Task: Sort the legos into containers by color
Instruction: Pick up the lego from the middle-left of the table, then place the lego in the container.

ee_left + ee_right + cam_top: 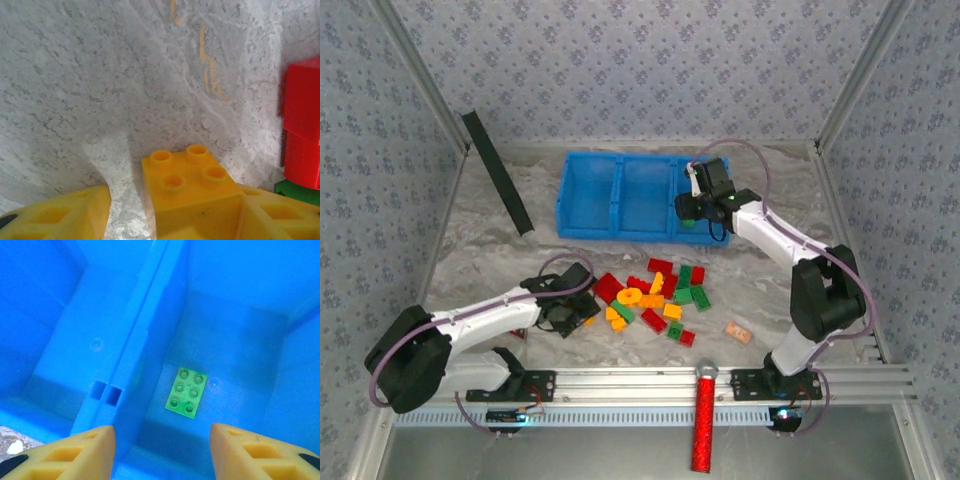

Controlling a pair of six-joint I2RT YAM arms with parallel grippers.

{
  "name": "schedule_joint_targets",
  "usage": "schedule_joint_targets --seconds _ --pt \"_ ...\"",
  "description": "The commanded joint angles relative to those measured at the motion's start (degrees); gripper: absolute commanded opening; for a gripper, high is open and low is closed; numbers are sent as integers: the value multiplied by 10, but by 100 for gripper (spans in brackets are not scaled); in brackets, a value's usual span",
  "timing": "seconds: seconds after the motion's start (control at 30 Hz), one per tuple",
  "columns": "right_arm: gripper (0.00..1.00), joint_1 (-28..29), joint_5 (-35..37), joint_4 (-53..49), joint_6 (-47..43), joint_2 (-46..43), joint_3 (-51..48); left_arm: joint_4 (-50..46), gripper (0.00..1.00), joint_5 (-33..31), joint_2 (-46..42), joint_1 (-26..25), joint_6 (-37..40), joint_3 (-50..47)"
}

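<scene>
A pile of red, green and yellow legos [655, 295] lies on the table in front of the blue containers [590, 215]. My left gripper [575, 312] is low at the pile's left edge. It stands open around a yellow four-stud brick [185, 185]. The brick rests against the right finger [280, 215], and a gap separates it from the left finger [55, 217]. Red bricks [302, 125] and a green one [295, 192] sit to its right. My right gripper [161, 432] hangs open and empty over the right compartment, where a flat green plate [186, 391] lies on the floor.
A black strip [497, 172] leans at the back left. A pale peach block [739, 331] lies right of the pile. A red glittery cylinder [704, 420] crosses the front rail [620, 380]. The bin's divider wall [145, 330] runs below the right gripper's left finger.
</scene>
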Motion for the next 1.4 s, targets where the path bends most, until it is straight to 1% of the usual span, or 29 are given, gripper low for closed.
schedule_joint_targets --seconds 0.0,0.07,0.17,0.23,0.4,0.47,0.63,0.73,0.83,1.0,1.1,1.27,1.37 --pt "54 5 22 -31 12 -40 -13 17 58 11 21 -3 -14 -22" --pt "54 8 28 -40 18 -62 -25 14 49 14 22 -4 -9 -23" --pt "55 9 31 -62 36 -95 -57 -2 45 16 17 -4 3 -23" --pt "55 9 27 -75 53 -115 -75 -13 40 18 11 -4 11 -22" --pt "61 25 17 -106 88 -172 -131 -32 14 40 -26 4 31 -14" --pt "63 37 20 -120 101 -193 -152 -57 0 38 -46 10 51 10" --pt "65 60 27 -141 138 -239 -203 -125 0 29 -69 48 121 88" --pt "65 79 17 -142 164 -257 -232 -159 0 13 -62 71 169 149" --pt "65 109 17 -145 193 -262 -249 -175 0 11 -48 89 205 200" --pt "66 156 21 -136 235 -253 -269 -183 0 4 -11 116 264 264" --pt "66 178 22 -130 252 -246 -278 -177 0 -9 17 141 305 307" --pt "66 205 25 -145 269 -246 -274 -172 0 -31 79 198 370 391" --pt "67 223 27 -145 285 -251 -276 -146 0 -42 121 226 396 426"
